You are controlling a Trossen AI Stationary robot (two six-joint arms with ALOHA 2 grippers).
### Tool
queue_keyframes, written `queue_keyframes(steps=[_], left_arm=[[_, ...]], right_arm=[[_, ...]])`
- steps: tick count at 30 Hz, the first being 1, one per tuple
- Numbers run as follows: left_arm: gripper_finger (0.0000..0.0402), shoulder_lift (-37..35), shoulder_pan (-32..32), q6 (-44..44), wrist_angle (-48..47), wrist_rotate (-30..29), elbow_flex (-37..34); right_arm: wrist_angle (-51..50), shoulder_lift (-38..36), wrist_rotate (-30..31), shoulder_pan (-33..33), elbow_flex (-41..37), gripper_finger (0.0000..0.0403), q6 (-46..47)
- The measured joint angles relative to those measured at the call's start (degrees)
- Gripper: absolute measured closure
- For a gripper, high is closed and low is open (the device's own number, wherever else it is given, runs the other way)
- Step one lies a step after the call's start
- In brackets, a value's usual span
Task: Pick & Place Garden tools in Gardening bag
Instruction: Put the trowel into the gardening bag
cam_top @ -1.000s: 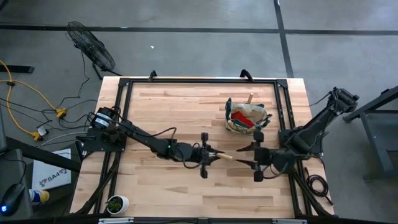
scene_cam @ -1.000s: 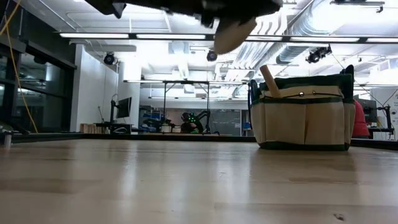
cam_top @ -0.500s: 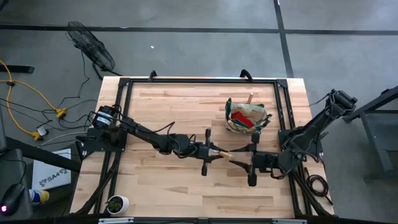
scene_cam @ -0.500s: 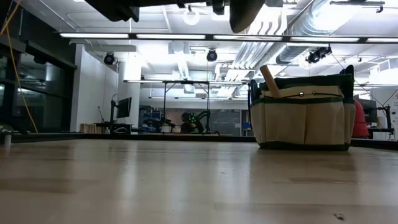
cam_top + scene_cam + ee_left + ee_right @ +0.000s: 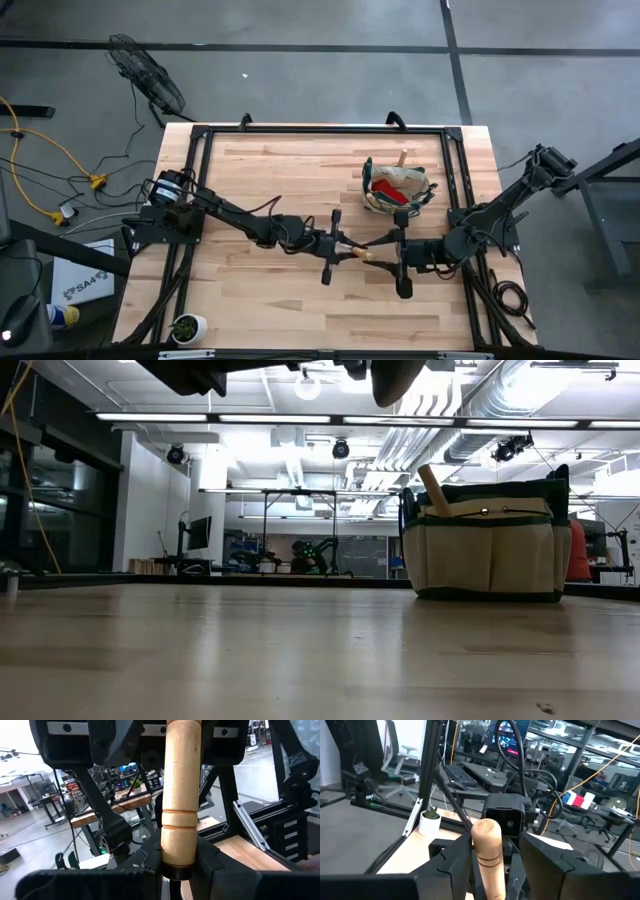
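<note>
Left end effector (image 5: 333, 246) pinches a wooden tool handle (image 5: 179, 795) (held aloft) between the right end effector's (image 5: 396, 254) spread fingers.

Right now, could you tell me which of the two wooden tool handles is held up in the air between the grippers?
The wooden handle gripped by the left gripper, facing the right gripper. The other handle sticks out of the gardening bag.

a robotics lab: exposed ceiling ducts (image 5: 470, 400), strip lights (image 5: 300, 418), workbenches (image 5: 290, 495), monitors (image 5: 507, 735), office chairs (image 5: 395, 755).
</note>
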Motion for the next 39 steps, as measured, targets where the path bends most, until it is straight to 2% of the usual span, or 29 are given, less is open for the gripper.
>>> queue_keyframes(steps=[4, 12, 15, 19, 25, 30, 39], left_arm=[[0.0351, 0.0, 0.0, 0.0, 1.0, 0.8, 0.0], [0.0351, 0.0, 0.0, 0.0, 2.3, 1.8, 0.0], [0.0351, 0.0, 0.0, 0.0, 2.3, 1.9, 0.0], [0.0351, 0.0, 0.0, 0.0, 2.3, 1.8, 0.0], [0.0351, 0.0, 0.0, 0.0, 2.2, 1.7, 0.0], [0.0351, 0.0, 0.0, 0.0, 2.0, 1.7, 0.0], [0.0351, 0.0, 0.0, -0.1, 1.9, 1.8, 0.0]], right_arm=[[0.1, 0.0, -0.6, 0.0, 0.0, 0.0252, 0.0], [1.5, 0.0, -3.9, -0.1, 0.0, 0.0302, -1.7], [1.8, 0.0, -7.1, -1.2, 0.0, 0.0314, -1.7], [1.9, 0.1, -11.8, -3.9, 0.0, 0.0314, 0.6], [3.0, 2.2, -16.5, -6.4, 0.0, 0.0283, 1.3], [3.4, 3.0, -16.1, -6.4, 0.0, 0.0281, 1.3], [4.4, 2.6, -14.4, -5.1, 0.0, 0.0321, -1.3]])
